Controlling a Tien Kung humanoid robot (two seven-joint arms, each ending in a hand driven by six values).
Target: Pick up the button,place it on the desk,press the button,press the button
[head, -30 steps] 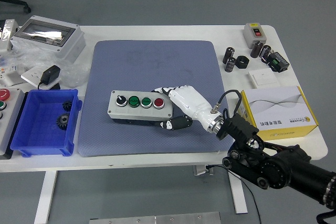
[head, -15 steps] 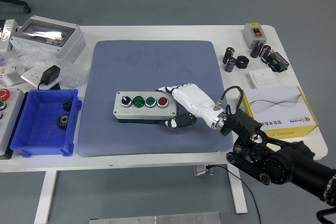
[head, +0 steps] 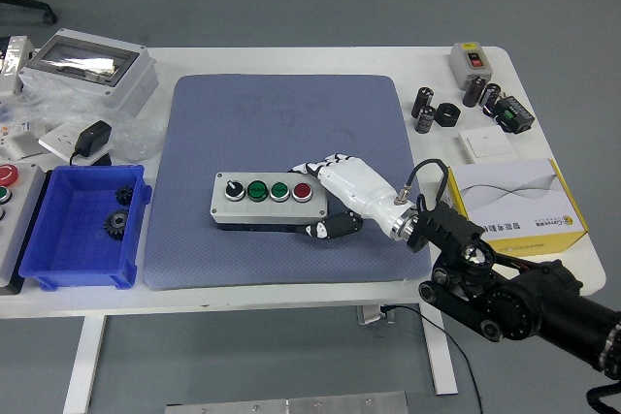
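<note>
- The button box (head: 264,200) lies near the middle of the frame, on the blue-grey mat (head: 281,123) that covers the centre of the white table (head: 320,57).
- It is a grey box, long from left to right, and on its top there are four controls in a row: one black knob at the left, then two green buttons, then one red button at the right end.
- The right hand (head: 344,196), white with black joints, comes in from the lower right of the frame on a black arm.
- This hand grips the right end of the button box: the fingers (head: 315,164) go along the far side of the box and the thumb (head: 330,229) is at the near side, so the box is held between them.
- The left hand does not show in the picture.
- At the left of the frame stands a blue bin (head: 85,236) with two small black gears (head: 120,210) inside it.
- In the upper left there is a grey enclosure with a clear lid (head: 85,67), and just below it a black plug adapter (head: 93,138).
- At the right side of the mat lies a yellow and white carton (head: 514,201).
- In the upper right there are some black cylinders (head: 425,109) and a small grey switch box (head: 473,60).
</note>
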